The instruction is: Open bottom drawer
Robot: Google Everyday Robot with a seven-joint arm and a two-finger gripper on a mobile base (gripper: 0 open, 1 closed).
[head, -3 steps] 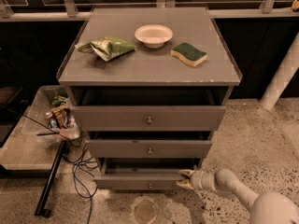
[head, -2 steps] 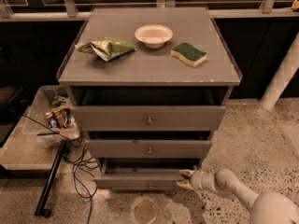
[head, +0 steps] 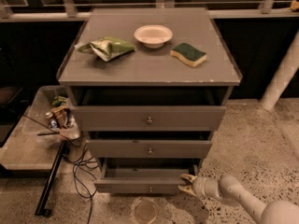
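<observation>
The grey cabinet (head: 149,69) has three drawers. The bottom drawer (head: 145,185) is the lowest and slimmest, with a small round knob (head: 150,189) at its centre. It stands pulled out a little, its front forward of the drawers above. My gripper (head: 187,185) is at the right end of the bottom drawer's front, low near the floor, with my white arm (head: 233,195) reaching in from the lower right. Its fingertips point left at the drawer's right edge.
On the cabinet top lie a green chip bag (head: 106,47), a white bowl (head: 153,35) and a green-yellow sponge (head: 188,54). A low tray (head: 28,148) with small items and black cables (head: 79,164) sits left. A white post (head: 282,73) stands right. A clear round lid (head: 145,211) lies on the floor.
</observation>
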